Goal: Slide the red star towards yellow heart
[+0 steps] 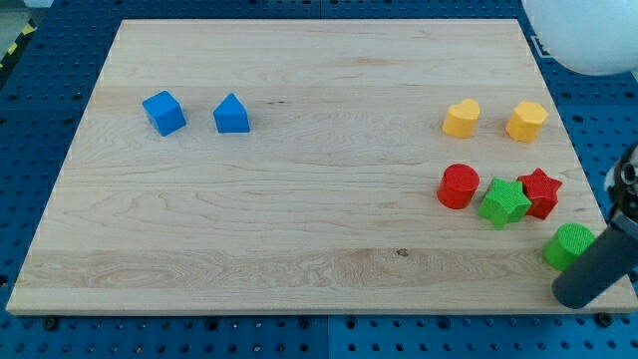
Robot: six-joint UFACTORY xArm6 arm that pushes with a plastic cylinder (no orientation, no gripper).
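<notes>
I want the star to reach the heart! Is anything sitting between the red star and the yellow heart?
Nothing visible blocks that line. The red star-shaped block has bare wood up toward the yellow heart-shaped block. The green star-shaped block touches its left side, just below that path. My tip is at the bottom right, beside the green cylinder block.

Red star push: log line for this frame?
my tip at view's bottom right, beside green cylinder | red star touching green star | yellow heart apart, above

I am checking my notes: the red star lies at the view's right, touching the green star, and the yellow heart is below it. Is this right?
Not quite. The camera view shows the yellow heart above the red star, toward the view's top, not below. The red star does touch the green star.
</notes>
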